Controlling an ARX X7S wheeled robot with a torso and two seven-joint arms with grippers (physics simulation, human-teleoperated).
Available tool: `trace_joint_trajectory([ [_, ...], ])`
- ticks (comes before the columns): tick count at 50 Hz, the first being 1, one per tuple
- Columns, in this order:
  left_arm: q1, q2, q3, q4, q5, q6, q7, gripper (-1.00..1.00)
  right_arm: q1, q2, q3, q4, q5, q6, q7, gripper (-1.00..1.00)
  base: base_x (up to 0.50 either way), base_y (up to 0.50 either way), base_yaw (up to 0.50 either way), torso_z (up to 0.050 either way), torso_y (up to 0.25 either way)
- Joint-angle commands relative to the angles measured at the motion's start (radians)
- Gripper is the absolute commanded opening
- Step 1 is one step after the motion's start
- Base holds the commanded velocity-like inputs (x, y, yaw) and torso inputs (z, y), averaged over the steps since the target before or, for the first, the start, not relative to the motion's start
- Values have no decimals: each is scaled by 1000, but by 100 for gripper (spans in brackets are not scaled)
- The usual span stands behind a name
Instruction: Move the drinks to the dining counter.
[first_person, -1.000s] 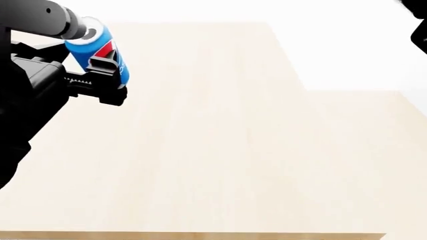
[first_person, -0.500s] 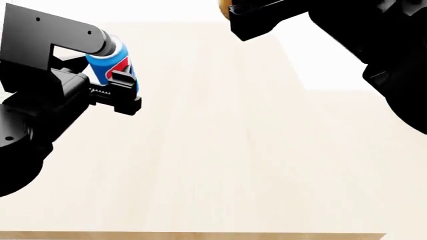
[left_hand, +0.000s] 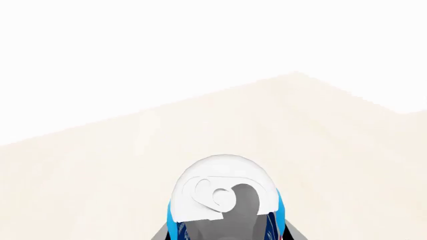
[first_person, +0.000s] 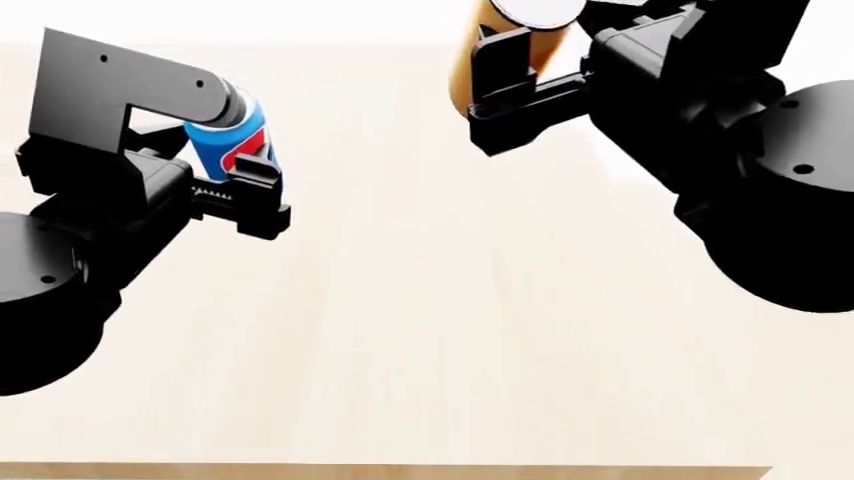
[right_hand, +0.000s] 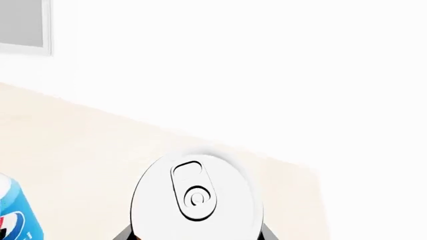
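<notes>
Above the dining counter (first_person: 441, 330), jaws pinch 2 cans: Pepsi can (first_person: 234, 140) left, orange can (first_person: 501, 55) right.

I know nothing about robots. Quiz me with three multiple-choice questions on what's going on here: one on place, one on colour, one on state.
1. Where are the cans?
A. Lying on the floor
B. Held above the pale counter
C. Inside a drawer

2. What colour is the can in the left hand?
A. Blue
B. Green
C. Black

3. What is the right hand doing?
A. Hanging open, empty
B. Resting flat on the counter
C. Closed on an orange can

Answers: 1 B, both hands carry cans over the wood top. 2 A, a blue body shows. 3 C, its fingers clamp the orange side.
</notes>
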Motion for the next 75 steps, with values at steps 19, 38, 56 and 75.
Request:
trace_joint_trajectory([
  [19,104,12,29,-10,76,61,45,-100,-62,18,-15,-9,-20,9,-30,-100,0,0,0,1,1],
  [38,171,8,33,-19,85,97,73,-100,-74,15,-18,-3,-29,4,-32,-100,0,0,0,0,1],
  [56,165,8,66,-21,60,57,76,-100,-69,17,-19,5,-28,9,-31,-100,0,0,0,1,1],
  [75,187,15,92,-44,59,52,92,-100,-75,21,-18,-1,-27,7,-27,-100,0,0,0,0,1],
])
